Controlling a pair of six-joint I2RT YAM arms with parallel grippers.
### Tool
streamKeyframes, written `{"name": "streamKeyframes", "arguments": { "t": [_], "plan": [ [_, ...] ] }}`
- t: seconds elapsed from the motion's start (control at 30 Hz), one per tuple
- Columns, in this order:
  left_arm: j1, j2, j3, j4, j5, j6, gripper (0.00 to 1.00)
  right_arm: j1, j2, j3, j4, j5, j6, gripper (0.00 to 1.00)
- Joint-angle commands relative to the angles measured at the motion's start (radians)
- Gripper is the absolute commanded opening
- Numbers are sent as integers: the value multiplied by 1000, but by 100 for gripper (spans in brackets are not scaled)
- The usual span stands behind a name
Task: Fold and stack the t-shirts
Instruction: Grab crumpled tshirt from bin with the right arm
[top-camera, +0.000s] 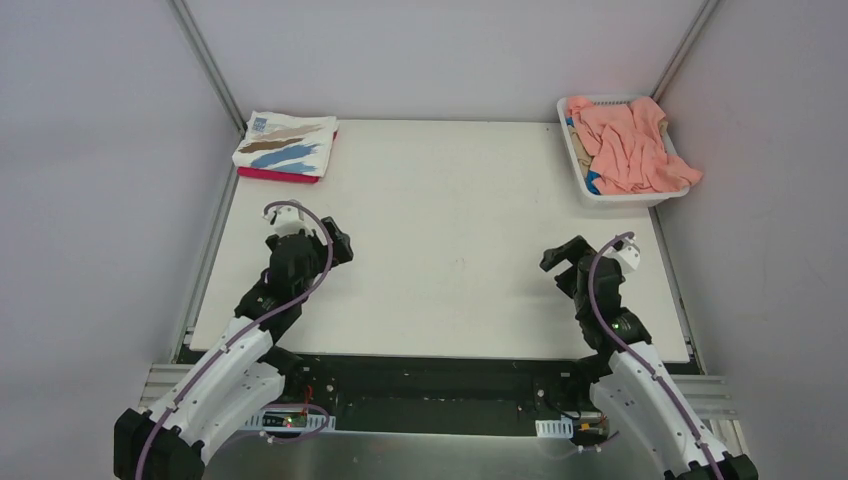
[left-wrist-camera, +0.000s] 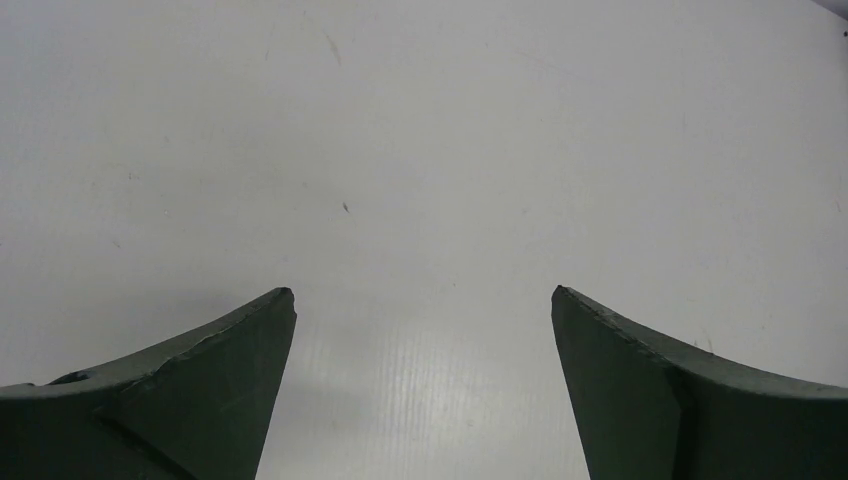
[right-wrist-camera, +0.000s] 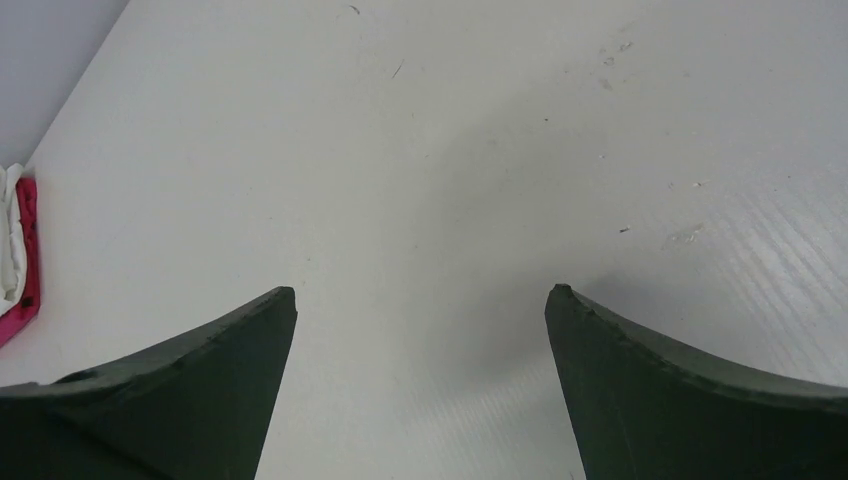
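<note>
Dark wedge-fingered left end effector (left-wrist-camera: 423, 291) and right end effector (right-wrist-camera: 421, 289), both agape over smooth white table (top-camera: 450, 200)

Left fingers (left-wrist-camera: 200, 390) apart, right fingers (right-wrist-camera: 680, 390) apart

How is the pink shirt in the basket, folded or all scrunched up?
Scrunched up, not folded. The pink t-shirt lies in a wrinkled heap in the white basket, one edge spilling over its right rim.

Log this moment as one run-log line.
left end effector: open, empty | right end effector: open, empty | folded: brushstroke tee on magenta tee, far left | basket: salmon-pink tee heaped inside
</note>
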Motion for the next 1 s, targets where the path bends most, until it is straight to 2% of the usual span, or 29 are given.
{"name": "streamKeyframes", "arguments": {
  "t": [0.0,0.13,0.23,0.33,0.43,0.53,0.67,0.87,0.97],
  "plan": [
    [2,31,28,63,-23,-22,99,-3,33,56,62,-10,-12,99],
    [1,65,36,108,-10,-42,99,-2,92,126,58,-25,-9,99],
    [2,111,47,132,-3,-51,99,-4,217,273,-4,11,-33,99],
    [1,163,66,139,8,-55,99,-45,430,523,-132,62,-107,99],
    [2,208,82,143,20,-54,99,-168,642,825,-272,16,-117,99],
    [2,238,92,149,16,-45,99,-288,825,1017,-299,-49,-149,99],
    [1,254,94,151,-7,-40,99,-389,1059,1274,-339,-107,-229,99],
    [1,282,99,161,-16,-29,99,-480,1398,1680,-470,-205,-291,99],
    [2,293,103,158,-18,-25,99,-503,1532,1823,-472,-247,-311,96]
  ]
}}
